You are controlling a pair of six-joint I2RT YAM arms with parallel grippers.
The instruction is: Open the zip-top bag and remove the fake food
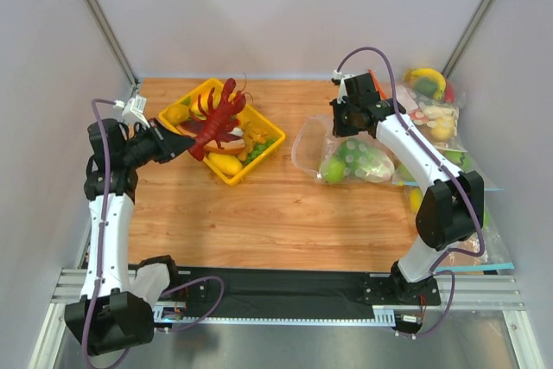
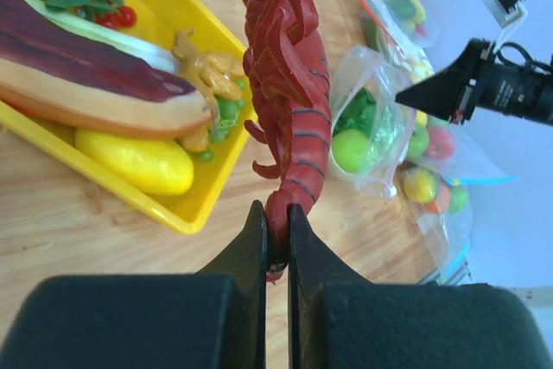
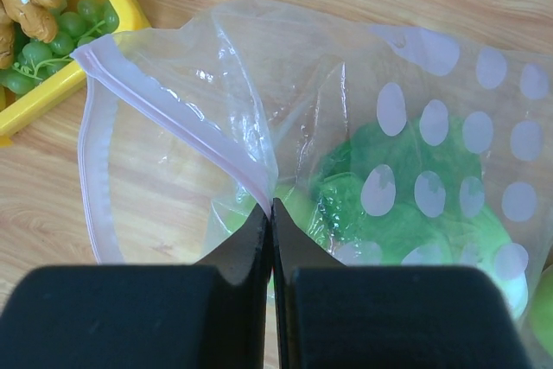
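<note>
Zip-top bag (image 1: 309, 146) lies on the wooden surface (image 1: 259, 213) right of centre, its mouth gaping toward the yellow tray (image 1: 232, 181). The right fingers (image 3: 266, 239) are clenched on the pale pink zip strip (image 3: 173, 114), pinching the bag's rim. Inside the clear plastic sit the lettuce head (image 3: 389, 205) and, just beside it, a round green fruit (image 1: 333, 170). The red lobster (image 2: 289, 84) is outside the bag, gripped by its tail tip in the left fingers (image 2: 262, 235) and hanging over the tray, claws pointing away from the arm. A toy hot dog (image 2: 95, 75) and a yellow fruit (image 2: 134, 162) lie in the tray. More clear bags of toy food (image 1: 432, 110) are piled at the surface's right edge.
</note>
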